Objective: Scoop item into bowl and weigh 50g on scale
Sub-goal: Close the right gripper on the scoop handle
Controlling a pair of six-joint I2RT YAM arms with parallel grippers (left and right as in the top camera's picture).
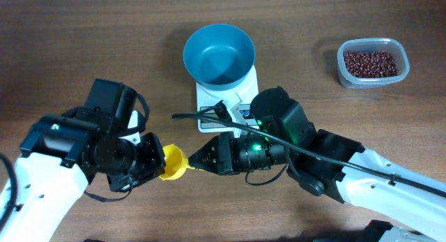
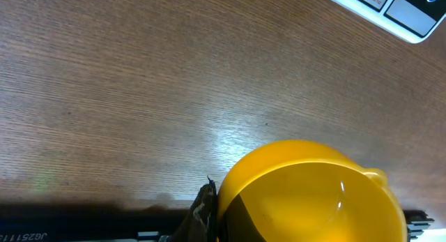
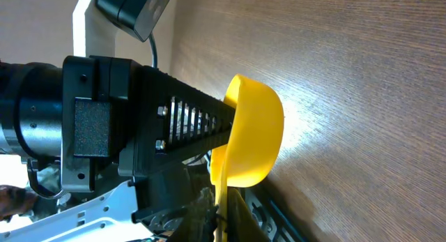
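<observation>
Both arms meet low over the front of the surface (image 1: 70, 40), nose to nose at a yellow scoop (image 1: 174, 162). The left pincer (image 1: 159, 163) is closed tight, its black fingers (image 3: 202, 120) nipping the rim of the scoop's cup. The right pincer (image 1: 196, 164) is all but closed too, on the scoop's thin handle, which runs down between its tips in the right wrist view. The blue bowl (image 1: 218, 54) sits on the scale (image 1: 206, 102) just behind the right arm. The beans (image 1: 371, 63) lie in a clear tub (image 1: 343, 69) at the far right, well apart.
</observation>
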